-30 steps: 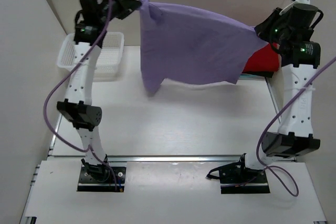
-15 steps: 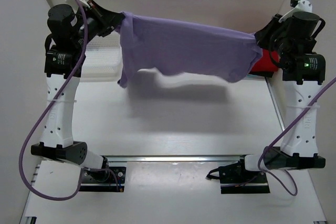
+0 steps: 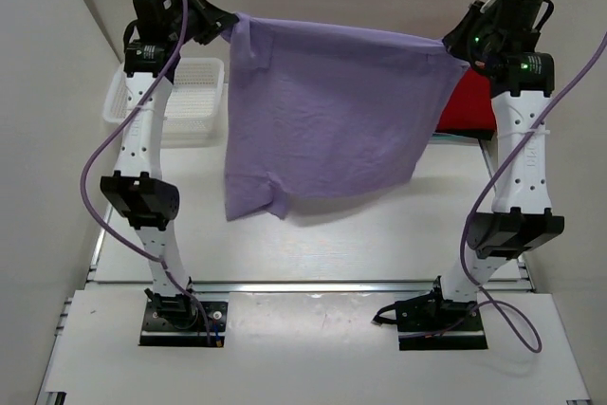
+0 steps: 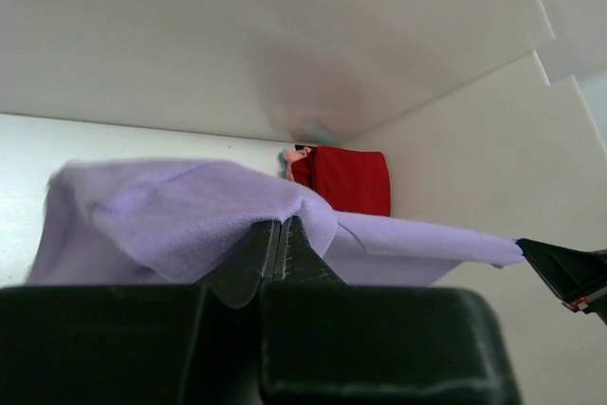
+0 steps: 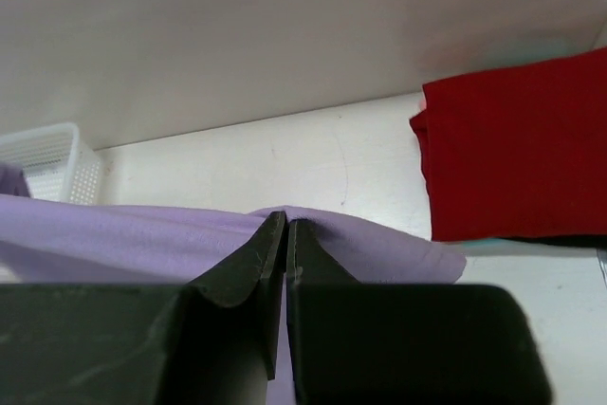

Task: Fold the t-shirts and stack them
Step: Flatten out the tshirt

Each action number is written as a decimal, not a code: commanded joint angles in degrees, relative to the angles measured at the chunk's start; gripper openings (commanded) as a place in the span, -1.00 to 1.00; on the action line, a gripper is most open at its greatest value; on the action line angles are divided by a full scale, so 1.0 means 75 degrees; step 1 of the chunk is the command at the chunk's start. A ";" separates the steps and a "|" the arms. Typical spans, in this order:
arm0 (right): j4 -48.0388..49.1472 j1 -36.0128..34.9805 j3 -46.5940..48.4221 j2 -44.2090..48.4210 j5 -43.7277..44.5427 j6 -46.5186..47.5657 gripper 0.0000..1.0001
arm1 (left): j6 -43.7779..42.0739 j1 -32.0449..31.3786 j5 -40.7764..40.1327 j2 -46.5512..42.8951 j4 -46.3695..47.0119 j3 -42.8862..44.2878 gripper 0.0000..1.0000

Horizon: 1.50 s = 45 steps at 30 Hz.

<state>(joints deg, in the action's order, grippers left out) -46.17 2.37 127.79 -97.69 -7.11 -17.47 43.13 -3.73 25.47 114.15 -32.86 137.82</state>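
1. The lavender t-shirt hangs spread in the air above the worktop, stretched between both arms.
2. The left gripper has its jaws pinched tight on one top corner. The right gripper pinches the other.
3. The red t-shirt lies folded at the worktop's far right.
4. A white mesh basket sits at the far left.

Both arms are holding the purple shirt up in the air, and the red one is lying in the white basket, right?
Not quite. The red shirt is not in the basket; it lies at the far right, as the top view shows. The left gripper and right gripper do hold the purple shirt up.
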 commanded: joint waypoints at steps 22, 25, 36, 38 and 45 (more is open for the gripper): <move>0.0004 -0.0188 -0.8879 0.3990 -0.0772 0.0408 -1.00 | -0.1217 -0.0476 -0.0796 -0.8821 -0.0610 -1.3342 -0.56; -0.0171 -0.0117 -0.9889 0.3849 -0.0997 0.0337 -0.70 | -0.0877 -0.0417 -0.0444 -0.9196 -0.0412 -1.4262 -0.03; -0.0571 0.0152 -1.0101 0.3569 0.0444 -0.0189 0.31 | -0.0373 -0.0663 -0.0840 -0.9044 -0.0949 -1.4204 0.16; -0.0605 0.0187 -1.0194 0.3463 0.1156 -0.0248 0.30 | -0.0314 -0.0605 -0.1075 -0.9044 -0.1137 -1.4320 0.19; -0.0430 0.0363 -1.0522 0.3217 0.1722 -0.0447 0.33 | -0.0747 -0.1154 -0.1978 -0.8412 -0.1454 -1.4262 0.20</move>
<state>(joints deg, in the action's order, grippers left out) -50.61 3.99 50.22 -72.86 2.17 -19.40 39.00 -10.61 14.74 49.58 -42.00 30.70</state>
